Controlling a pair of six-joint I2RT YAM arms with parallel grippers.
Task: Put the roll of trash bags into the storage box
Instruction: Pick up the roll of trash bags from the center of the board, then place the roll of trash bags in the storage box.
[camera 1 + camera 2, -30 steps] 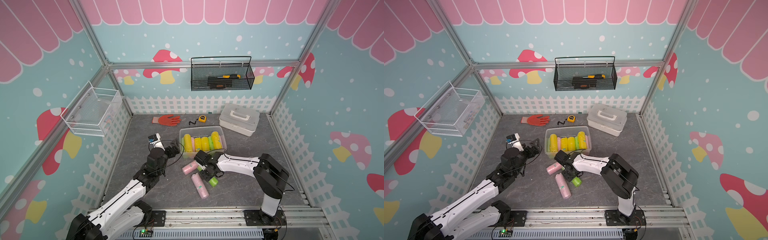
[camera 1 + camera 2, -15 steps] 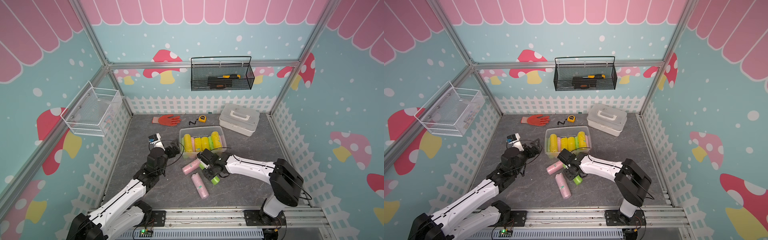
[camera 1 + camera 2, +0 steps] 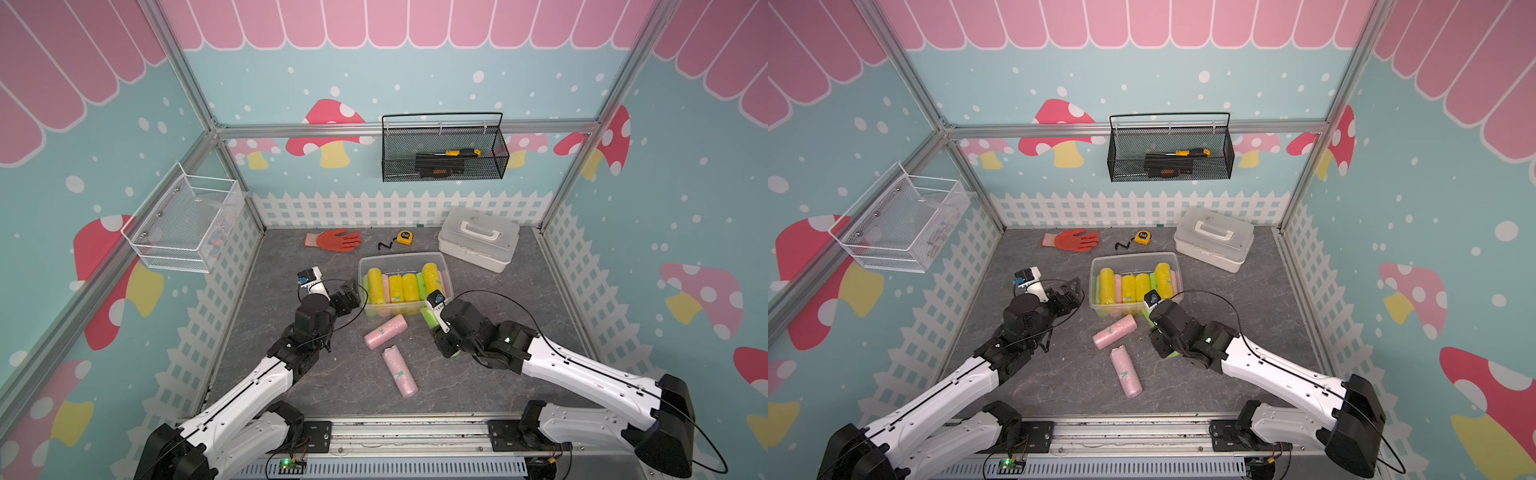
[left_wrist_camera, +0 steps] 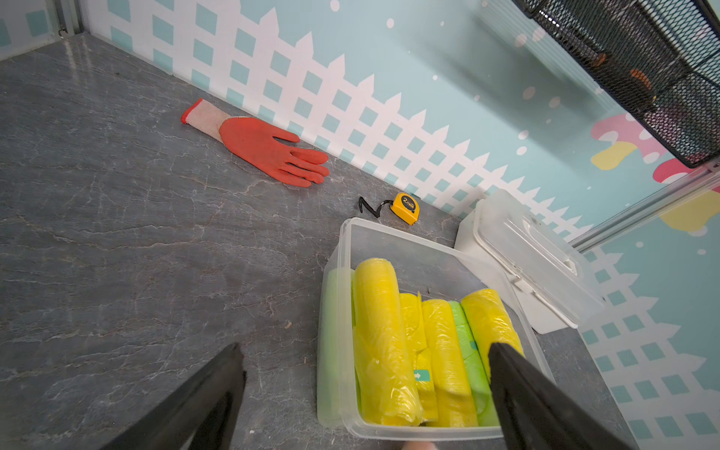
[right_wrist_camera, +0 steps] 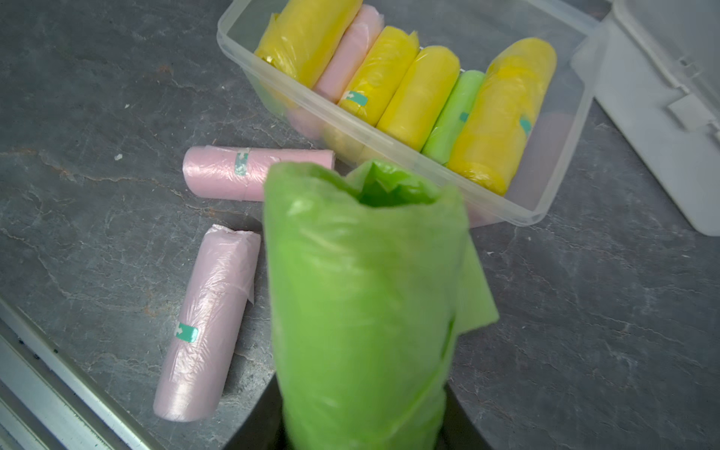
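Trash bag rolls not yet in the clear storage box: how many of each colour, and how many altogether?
Pink rolls: 2, both lying on the table.
Green roll: 1, held by the right gripper just in front of the storage box.
Total: 3

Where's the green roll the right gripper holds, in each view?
Top view: green roll by the storage box's near right corner, mostly hidden.
Top view: green roll, same corner of the storage box.
Left wrist: not in it; only boxed rolls show.
Right wrist: green roll close up, filling the foreground before the box.
Shared landmark: storage box.
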